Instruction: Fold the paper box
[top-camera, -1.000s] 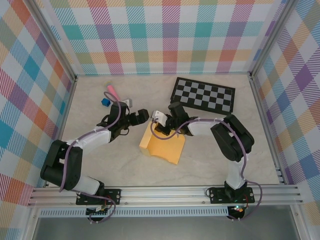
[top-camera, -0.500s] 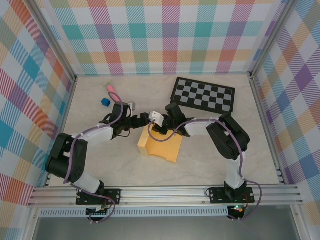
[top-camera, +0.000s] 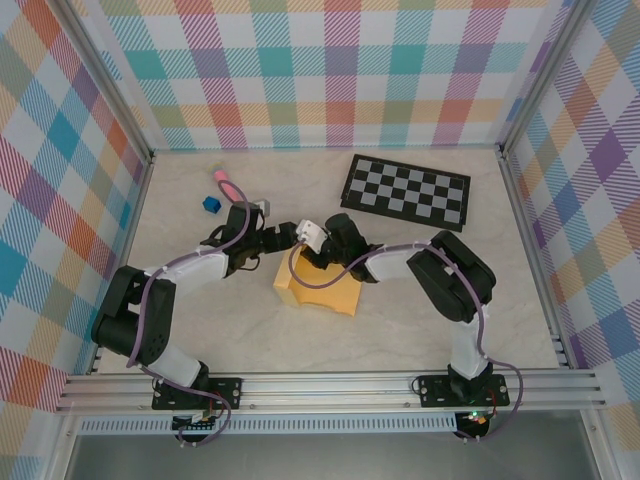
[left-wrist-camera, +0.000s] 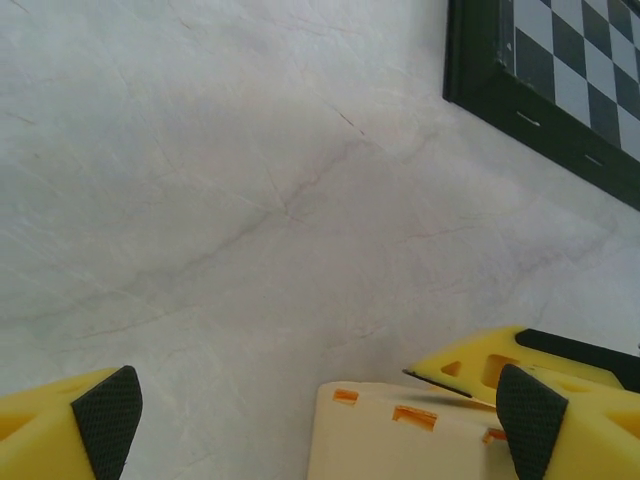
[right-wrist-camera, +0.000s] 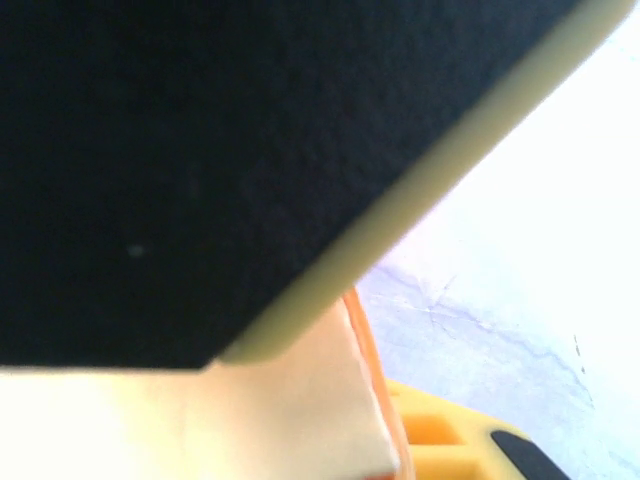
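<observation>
Between the left gripper's (left-wrist-camera: 318, 415) wide-spread jaws shows an edge of the paper box (left-wrist-camera: 400, 440); the right gripper (top-camera: 308, 245) sits over that edge, clamped or loose cannot be told

From my station I see a pale, marble-veined desk (top-camera: 250, 340) boxed in on three sides by walls (top-camera: 330, 70) of pastel plaid in teal, orange, pink and purple. Aluminium rails (top-camera: 330, 385) run along its near edge, and the light is even.
</observation>
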